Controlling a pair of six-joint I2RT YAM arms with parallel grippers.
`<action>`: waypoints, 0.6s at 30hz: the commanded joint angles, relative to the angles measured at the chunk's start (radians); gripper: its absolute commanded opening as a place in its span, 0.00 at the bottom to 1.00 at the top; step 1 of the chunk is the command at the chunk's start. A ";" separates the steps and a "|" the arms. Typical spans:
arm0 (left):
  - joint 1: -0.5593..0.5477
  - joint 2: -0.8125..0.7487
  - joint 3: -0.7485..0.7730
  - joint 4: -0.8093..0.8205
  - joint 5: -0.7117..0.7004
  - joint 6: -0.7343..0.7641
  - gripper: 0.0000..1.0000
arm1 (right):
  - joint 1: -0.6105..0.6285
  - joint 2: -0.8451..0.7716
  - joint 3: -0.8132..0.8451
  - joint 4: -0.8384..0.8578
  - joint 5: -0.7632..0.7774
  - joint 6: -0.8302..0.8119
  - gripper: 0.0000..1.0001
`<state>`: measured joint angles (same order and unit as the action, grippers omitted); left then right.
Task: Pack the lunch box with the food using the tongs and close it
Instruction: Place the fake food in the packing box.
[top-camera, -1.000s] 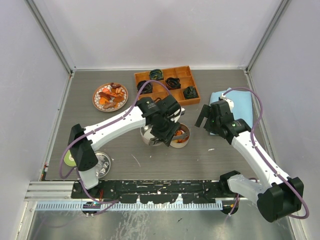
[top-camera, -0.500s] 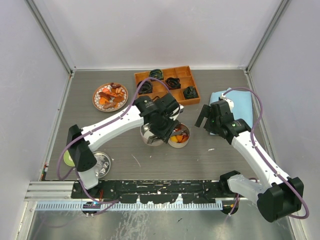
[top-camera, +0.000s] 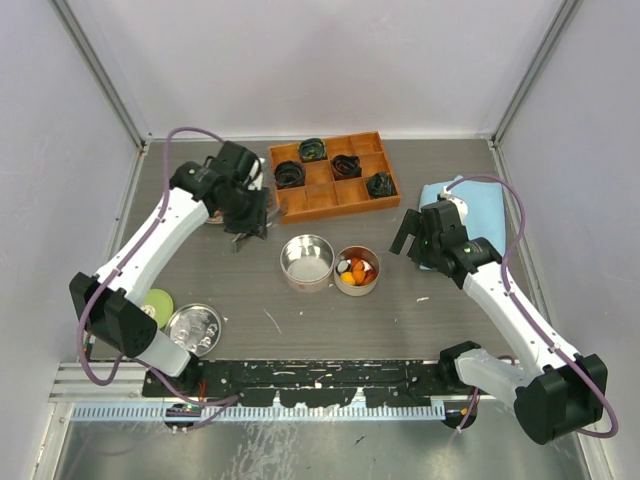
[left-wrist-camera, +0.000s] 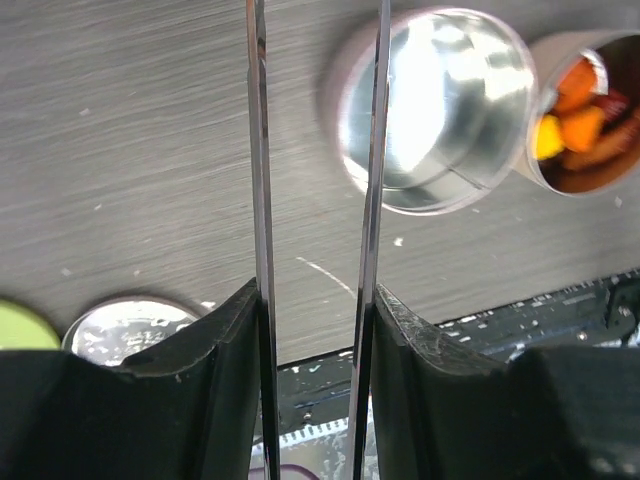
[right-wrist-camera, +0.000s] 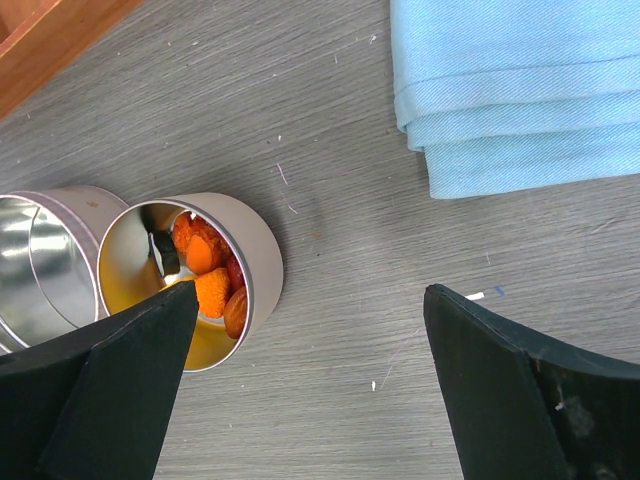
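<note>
The tongs (left-wrist-camera: 260, 200) are running up the middle of the left wrist view as two thin silver arms, side by side and slightly apart, with their tips going off the top edge. The left gripper (left-wrist-camera: 315, 300) is clamping them at the bottom of that frame, its dark fingers (left-wrist-camera: 215, 340) pressing one against each arm.

The food (top-camera: 357, 268), orange, yellow and red chunks, is lying in the food tin (top-camera: 358, 291) at the centre of the top view. An empty tin (top-camera: 307, 262) is sitting right against its left side.

In that same view the left gripper (top-camera: 247, 215) is hanging in the upper left, just left of a wooden tray (top-camera: 320, 195) that is holding dark coiled lumps (top-camera: 346, 165). The right gripper (top-camera: 408, 240) is hovering just right of the food tin with its jaws spread wide and holding nothing. A folded blue cloth (top-camera: 475, 205) is lying beside it towards the right edge.

At the lower left a silver lid (top-camera: 195, 328) and a green disc (top-camera: 157, 303) are resting on the grey table (top-camera: 400, 320).
</note>
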<state>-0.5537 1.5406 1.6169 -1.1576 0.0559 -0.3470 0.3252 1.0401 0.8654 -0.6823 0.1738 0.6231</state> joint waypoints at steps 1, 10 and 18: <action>0.133 -0.026 -0.055 0.009 0.004 0.022 0.42 | -0.004 -0.002 0.016 0.026 0.001 0.001 1.00; 0.303 0.054 -0.040 0.056 -0.001 0.033 0.41 | -0.005 0.007 0.022 0.026 -0.003 0.000 1.00; 0.376 0.196 0.145 0.052 -0.030 0.073 0.42 | -0.004 0.018 0.017 0.033 -0.009 0.000 1.00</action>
<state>-0.2035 1.7000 1.6463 -1.1435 0.0395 -0.3046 0.3252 1.0515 0.8654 -0.6815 0.1646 0.6231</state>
